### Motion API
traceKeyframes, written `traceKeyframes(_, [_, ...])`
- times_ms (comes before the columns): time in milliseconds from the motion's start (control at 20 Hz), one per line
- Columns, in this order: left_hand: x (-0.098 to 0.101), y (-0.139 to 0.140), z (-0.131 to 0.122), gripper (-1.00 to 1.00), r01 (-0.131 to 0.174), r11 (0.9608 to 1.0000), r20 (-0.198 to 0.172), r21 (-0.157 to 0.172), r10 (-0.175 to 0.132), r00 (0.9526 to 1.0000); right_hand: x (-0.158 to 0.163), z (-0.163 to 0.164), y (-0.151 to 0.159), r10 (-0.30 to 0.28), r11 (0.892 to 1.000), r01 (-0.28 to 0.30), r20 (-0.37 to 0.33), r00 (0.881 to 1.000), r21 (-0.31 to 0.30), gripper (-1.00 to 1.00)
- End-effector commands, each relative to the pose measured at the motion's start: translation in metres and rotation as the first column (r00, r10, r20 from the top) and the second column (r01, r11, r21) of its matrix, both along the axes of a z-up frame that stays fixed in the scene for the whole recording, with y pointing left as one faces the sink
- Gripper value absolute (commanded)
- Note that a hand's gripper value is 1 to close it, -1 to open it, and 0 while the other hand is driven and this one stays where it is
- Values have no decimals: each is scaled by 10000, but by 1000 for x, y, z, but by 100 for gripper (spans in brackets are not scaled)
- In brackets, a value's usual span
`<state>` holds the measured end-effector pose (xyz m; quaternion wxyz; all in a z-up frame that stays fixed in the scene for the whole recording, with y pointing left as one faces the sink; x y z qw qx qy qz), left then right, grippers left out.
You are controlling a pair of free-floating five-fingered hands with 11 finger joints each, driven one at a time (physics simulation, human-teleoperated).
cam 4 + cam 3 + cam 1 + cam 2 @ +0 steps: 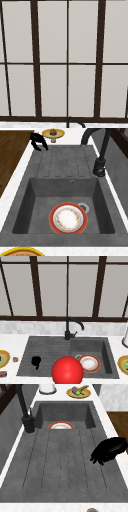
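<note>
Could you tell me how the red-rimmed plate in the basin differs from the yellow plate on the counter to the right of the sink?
The red-rimmed plate lies in the sink basin and carries nothing; the yellow plate sits on the white counter and holds food. The red-rimmed plate has a white centre with a patterned ring, while the yellow plate has a greenish centre with a patterned yellow-brown ring. Both are round and lie flat.
</note>
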<state>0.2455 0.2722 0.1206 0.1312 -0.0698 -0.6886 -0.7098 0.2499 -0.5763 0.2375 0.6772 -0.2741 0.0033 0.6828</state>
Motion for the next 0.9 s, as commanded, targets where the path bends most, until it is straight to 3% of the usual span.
traceKeyframes(0, [0,0,0,0,0,10000,0,0,0,10000,0,4,1,-876,9914,811,598,9944,1030,-100])
traceKeyframes(250, [0,0,0,0,0,10000,0,0,0,10000,0,4,0,-715,9843,630,464,9964,1650,-100])
traceKeyframes(300, [0,0,0,0,0,10000,0,0,0,10000,-3,2,-1,-693,9819,681,6,9976,1765,-100])
traceKeyframes(350, [0,0,0,0,0,10000,0,0,0,10000,-2,4,3,-764,9948,759,44,9971,677,-100])
traceKeyframes(400, [0,0,0,0,0,10000,0,0,0,10000,0,3,3,455,9955,-454,9,9990,834,-100])
traceKeyframes(450, [0,0,0,0,0,10000,0,0,0,10000,-3,4,0,-224,9967,214,113,9997,789,-100])
traceKeyframes(600, [0,0,0,0,0,10000,0,0,0,10000,-1,0,8,10,9969,-13,34,10000,788,-100])
traceKeyframes(700, [0,0,0,0,0,10000,0,0,0,10000,-1,-4,-5,8,9922,-11,26,10000,1250,-100])
traceKeyframes(850, [0,0,0,0,0,10000,0,0,0,10000,4,-6,0,-751,9749,744,-49,9972,2101,-100])
